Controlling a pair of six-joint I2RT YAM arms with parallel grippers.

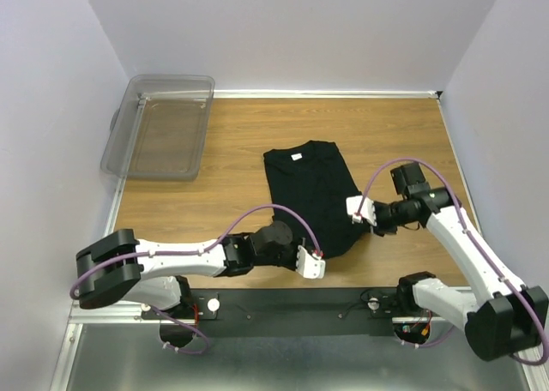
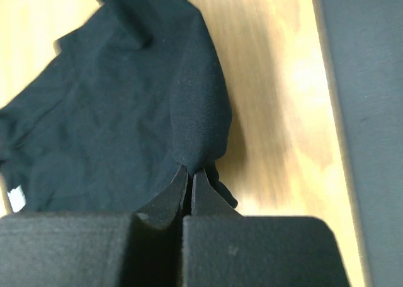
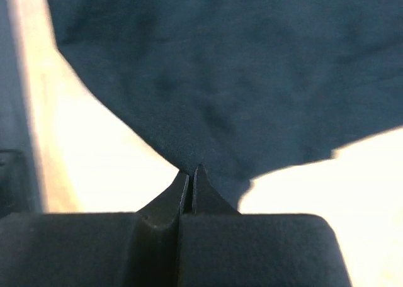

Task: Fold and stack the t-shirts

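- Closest to the lens, the left end effector (image 2: 191,170) is pinching shut on a raised ridge of the black t-shirt (image 1: 307,189), at the hem facing the near edge of the table (image 1: 232,134).
- Over on the other arm, the right end effector (image 3: 191,170) is likewise clamping closed on cloth, on the side of the shirt facing the table's right edge.
- I am seeing the shirt lying about mid-table, with its collar and white neck label (image 1: 296,157) pointing at the far edge. A clear bin (image 1: 163,125) is sitting well apart at the far left corner.
- I am reading this as a fold under way. To do it well, I am planning to raise both grips together and keep the cloth taut between them. I would then carry the flap over without dragging the body, and lay it flat before letting go.
- I am not able to tell how many layers either pinch is holding.
- No sleeves are showing, the left arm is covering part of the hem, and the right wrist view is blurring at its edges.
- Only one shirt is appearing anywhere.
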